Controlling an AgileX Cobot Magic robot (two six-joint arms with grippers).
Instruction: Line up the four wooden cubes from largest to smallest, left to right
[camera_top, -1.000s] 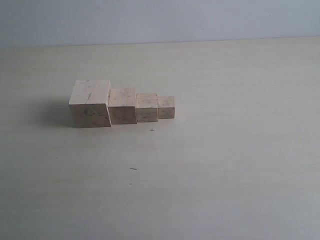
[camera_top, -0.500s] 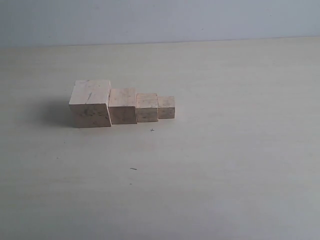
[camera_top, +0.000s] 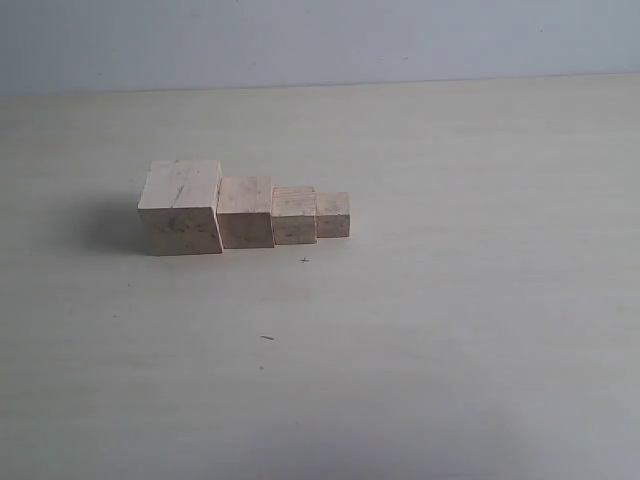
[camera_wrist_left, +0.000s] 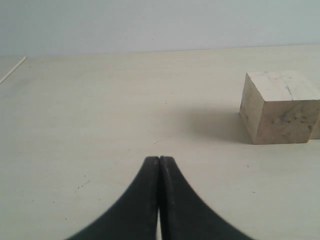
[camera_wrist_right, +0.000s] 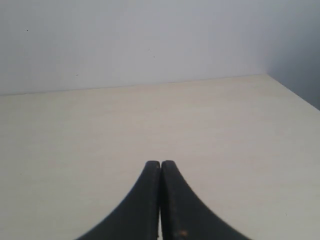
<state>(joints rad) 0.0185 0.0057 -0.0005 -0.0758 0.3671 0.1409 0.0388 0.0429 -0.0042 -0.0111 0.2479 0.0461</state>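
Note:
Four pale wooden cubes stand side by side, touching, in a row on the table. The largest cube (camera_top: 181, 208), marked with dark scribbles, is at the left end; then come the second cube (camera_top: 246, 212), the third cube (camera_top: 294, 217) and the smallest cube (camera_top: 333, 215) at the right end. In the left wrist view the largest cube (camera_wrist_left: 281, 107) sits ahead and off to one side of my left gripper (camera_wrist_left: 159, 159), which is shut and holds nothing. My right gripper (camera_wrist_right: 160, 163) is shut too, empty, with only bare table before it. Neither gripper shows in the exterior view.
The light tabletop (camera_top: 450, 300) meets a pale wall at the back. A small dark mark (camera_top: 266, 338) and a tiny cross mark (camera_top: 304, 261) lie in front of the row. The table's corner edge (camera_wrist_right: 292, 92) shows in the right wrist view.

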